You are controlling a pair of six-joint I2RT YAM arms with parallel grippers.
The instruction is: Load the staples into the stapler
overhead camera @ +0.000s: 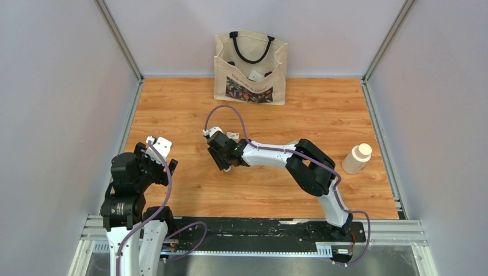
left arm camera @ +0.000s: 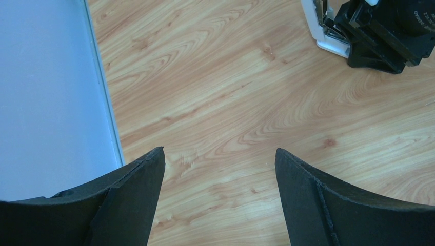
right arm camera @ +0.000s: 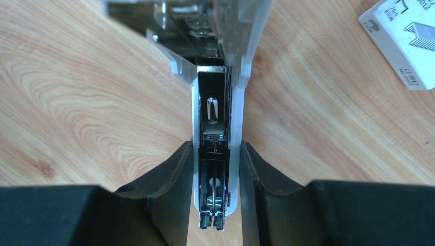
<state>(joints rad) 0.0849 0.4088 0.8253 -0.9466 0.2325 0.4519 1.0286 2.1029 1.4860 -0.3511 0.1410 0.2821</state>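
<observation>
The wooden table [overhead camera: 190,190] was the biggest thing. A cloth bag [overhead camera: 251,69] with black handles stood at the far edge, against the back wall.

The right arm [overhead camera: 311,167] reached out to the middle of the table. The left arm [overhead camera: 126,184] was bent up near the left side.

A white bottle [overhead camera: 357,158] stood near the right edge, well apart from both arms.

The stapler [right arm camera: 218,128] lay in the middle of the table. It was white, and its top part was lifted up, so the shiny metal track inside showed.

The right claw [right arm camera: 216,148] was closed most of the way and squeezed the stapler's low part from both sides, one finger touching each side.

The left claw [left arm camera: 220,151] was wide open with nothing in it. It hung over bare wood near the left wall.

A small white box [right arm camera: 402,41] with pictures of staples on it lay near the stapler.

I could not tell where the little strip of staples was, or whether any sat in the track.
</observation>
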